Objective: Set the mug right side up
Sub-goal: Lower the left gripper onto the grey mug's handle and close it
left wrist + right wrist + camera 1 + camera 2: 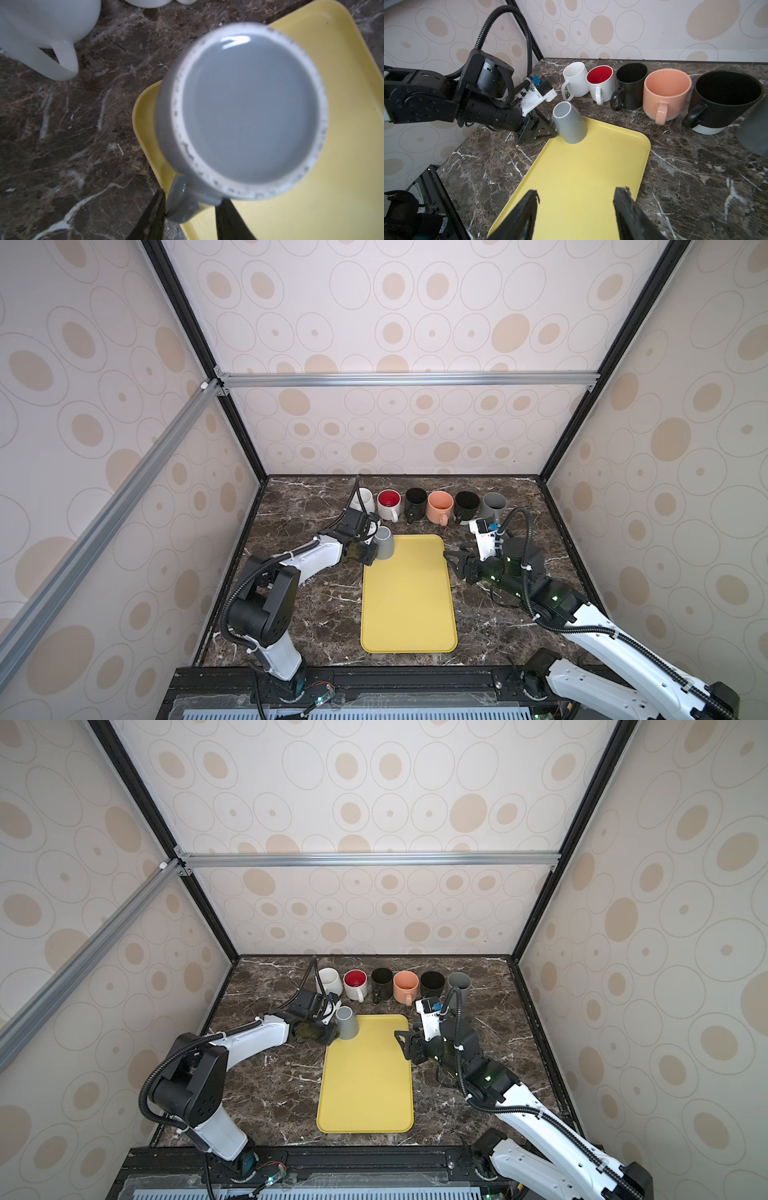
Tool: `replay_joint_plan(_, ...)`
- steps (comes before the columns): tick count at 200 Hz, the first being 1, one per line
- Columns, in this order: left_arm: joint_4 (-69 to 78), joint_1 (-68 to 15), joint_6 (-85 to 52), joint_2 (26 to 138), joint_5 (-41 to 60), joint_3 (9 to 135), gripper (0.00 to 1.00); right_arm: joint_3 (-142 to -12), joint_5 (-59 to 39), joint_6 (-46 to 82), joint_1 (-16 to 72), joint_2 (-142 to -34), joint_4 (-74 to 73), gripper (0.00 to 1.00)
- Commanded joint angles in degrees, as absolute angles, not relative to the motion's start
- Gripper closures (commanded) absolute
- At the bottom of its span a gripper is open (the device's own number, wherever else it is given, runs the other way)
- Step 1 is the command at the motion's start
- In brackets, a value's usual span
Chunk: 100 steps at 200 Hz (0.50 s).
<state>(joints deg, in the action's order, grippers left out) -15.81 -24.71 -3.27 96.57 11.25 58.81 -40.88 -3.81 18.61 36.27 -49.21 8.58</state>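
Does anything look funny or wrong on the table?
The grey ceramic mug on the corner of the yellow plastic tray is upside down, base up, while the six mugs behind it stand upright.

Left gripper (193,198) narrow — right gripper (578,191) wide

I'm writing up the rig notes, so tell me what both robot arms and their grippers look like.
The left arm and right arm match: white shells, black joints, black ribbed cable hose held by white ties. Green lights dot the right arm. Each wrist has a white camera bracket with a blue plug. The left gripper and right gripper are black with triangular fingers.
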Motion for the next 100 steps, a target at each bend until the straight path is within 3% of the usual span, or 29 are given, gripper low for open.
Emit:
replay_joint_plan(1,-17.2,-25.4,-1.9,97.5,11.0,61.4,0.68,-40.4,-3.3,19.2,36.2,-48.6,8.0,0.38)
replay_joint_plan(26,-18.1,-25.7,-1.7,97.9,10.4,61.8,0.71,-40.6,-3.3,19.5,36.2,-49.0,7.8,0.38)
replay_joint_plan(66,-18.9,-25.9,-1.6,99.2,8.0,63.3,0.67,-40.7,-3.6,19.7,36.2,-49.6,7.1,0.38)
replay_joint_plan(100,-20.8,-26.4,-1.0,100.8,7.3,66.6,0.72,-40.6,-4.2,20.3,36.2,-50.3,6.9,0.38)
